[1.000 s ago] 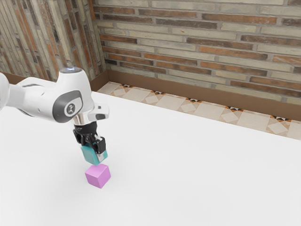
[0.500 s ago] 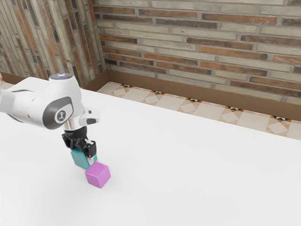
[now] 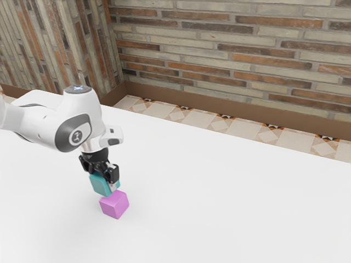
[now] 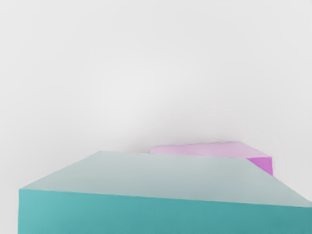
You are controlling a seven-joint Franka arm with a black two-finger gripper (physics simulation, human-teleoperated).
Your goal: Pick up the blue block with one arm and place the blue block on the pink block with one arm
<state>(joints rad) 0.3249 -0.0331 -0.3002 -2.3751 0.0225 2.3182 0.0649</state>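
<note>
The blue block (image 3: 100,185) is teal in colour and hangs in my gripper (image 3: 104,179), whose black fingers are shut on it. It is tilted and sits just above and slightly toward the exterior view's left of the pink block (image 3: 114,204), which rests on the white table (image 3: 219,192). Whether the two blocks touch I cannot tell. In the wrist view the blue block (image 4: 161,195) looms close under my hand, with part of the pink block (image 4: 219,151) peeking out behind it.
A brick wall (image 3: 230,49) and a strip of patterned floor tiles (image 3: 230,123) run behind the table's far edge. The white arm (image 3: 49,123) comes in from the exterior view's left.
Over the last second my gripper swung toward the exterior view's left and dropped with the blue block, then shifted back right a little. The pink block has stayed put.
</note>
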